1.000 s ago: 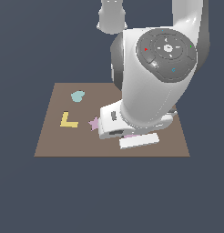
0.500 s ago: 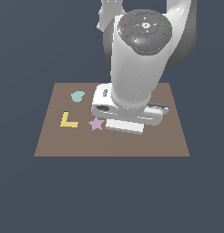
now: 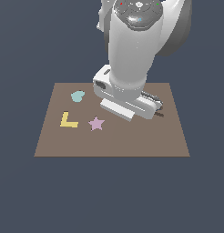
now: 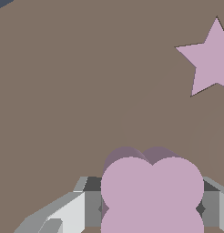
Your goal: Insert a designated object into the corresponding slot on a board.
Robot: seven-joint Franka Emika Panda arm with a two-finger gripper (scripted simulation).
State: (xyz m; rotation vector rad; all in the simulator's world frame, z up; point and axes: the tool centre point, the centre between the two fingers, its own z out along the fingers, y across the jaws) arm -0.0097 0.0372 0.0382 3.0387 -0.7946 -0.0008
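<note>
- Low in the wrist frame, the pink clover (image 4: 151, 193) sat clamped between the gripper (image 4: 151, 208) fingers, raised off the board (image 4: 63, 91), presumably for carrying toward its slot, unseen here.
- It looked flat, matte and four-lobed.
- Upper right, a pink star (image 4: 209, 59) lay flat.
- Exterior view: the arm hid the piece; a yellow L (image 3: 67, 121) and teal shape (image 3: 77, 96) lay left of centre.

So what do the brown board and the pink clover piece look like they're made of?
Hard to say, since it's a render. The board is flat matte brown with no grain, perhaps wood or plastic. The clover piece is uniform pale pink without gloss, plastic-like.
</note>
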